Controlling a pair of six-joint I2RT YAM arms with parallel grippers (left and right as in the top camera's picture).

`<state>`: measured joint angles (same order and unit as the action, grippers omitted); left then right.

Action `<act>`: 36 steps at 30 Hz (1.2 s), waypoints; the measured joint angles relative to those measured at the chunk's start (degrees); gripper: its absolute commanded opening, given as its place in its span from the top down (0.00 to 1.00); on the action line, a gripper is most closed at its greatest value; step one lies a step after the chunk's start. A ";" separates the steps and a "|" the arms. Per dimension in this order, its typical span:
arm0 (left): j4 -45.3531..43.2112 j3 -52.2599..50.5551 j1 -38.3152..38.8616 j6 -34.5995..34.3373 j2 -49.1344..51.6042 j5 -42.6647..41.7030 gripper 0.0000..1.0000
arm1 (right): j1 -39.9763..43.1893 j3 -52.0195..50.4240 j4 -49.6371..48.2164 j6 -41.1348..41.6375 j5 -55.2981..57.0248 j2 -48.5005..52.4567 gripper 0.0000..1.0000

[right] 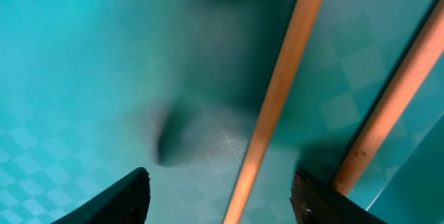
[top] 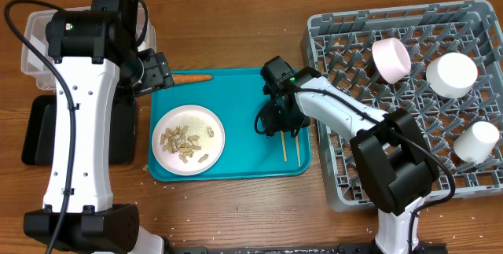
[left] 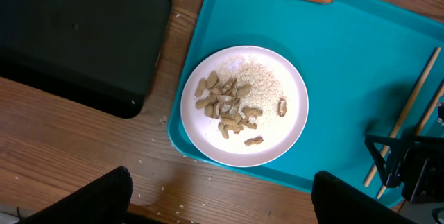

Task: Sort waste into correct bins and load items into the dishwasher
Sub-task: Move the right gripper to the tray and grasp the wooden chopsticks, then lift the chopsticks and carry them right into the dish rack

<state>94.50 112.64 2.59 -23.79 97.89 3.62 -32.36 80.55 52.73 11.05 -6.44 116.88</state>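
Three cups (top: pixel 452 75) in the rack (top: pixel 409 14); peanut shells (top: pixel 182 142) on the plate (top: pixel 214 153).

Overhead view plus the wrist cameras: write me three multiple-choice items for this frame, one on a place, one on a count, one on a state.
1. Where is the white plate?
A) on the teal tray
B) in the clear tub
C) in the black tray

2. How many cups and bowls sit in the dish rack?
A) one
B) three
C) five

3. What is the state of the right gripper?
A) shut on the carrot
B) open, astride one chopstick
C) shut on the plate

Key:
1 A: the plate lies on the tray's left part.
2 B: pink cup, white bowl, white cup.
3 B: the right wrist view shows a finger on either side of the chopstick, with gaps.
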 measured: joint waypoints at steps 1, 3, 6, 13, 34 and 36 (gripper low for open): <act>-0.02 0.00 0.00 0.00 0.00 0.00 0.15 | 0.02 0.00 0.07 0.26 0.15 0.02 0.45; -0.02 0.00 -0.02 0.00 0.00 0.00 0.15 | 0.00 0.00 0.44 0.61 0.55 0.09 0.53; 0.02 0.00 0.00 0.00 0.00 0.00 0.15 | 0.02 0.00 0.81 2.47 0.72 0.22 0.60; 0.04 0.00 0.00 0.02 0.00 0.00 0.15 | 0.02 0.00 1.07 6.23 0.92 0.31 0.73; 0.22 0.00 0.00 0.17 0.00 0.00 0.15 | 0.02 -2.14 1.09 11.87 1.38 -0.48 0.82; 0.22 0.00 0.00 0.17 0.00 0.00 0.15 | 0.02 -2.19 1.27 12.61 1.49 -0.57 0.85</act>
<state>94.72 112.64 2.59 -23.62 97.89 3.62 -32.34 78.37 54.00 23.66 -4.95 116.31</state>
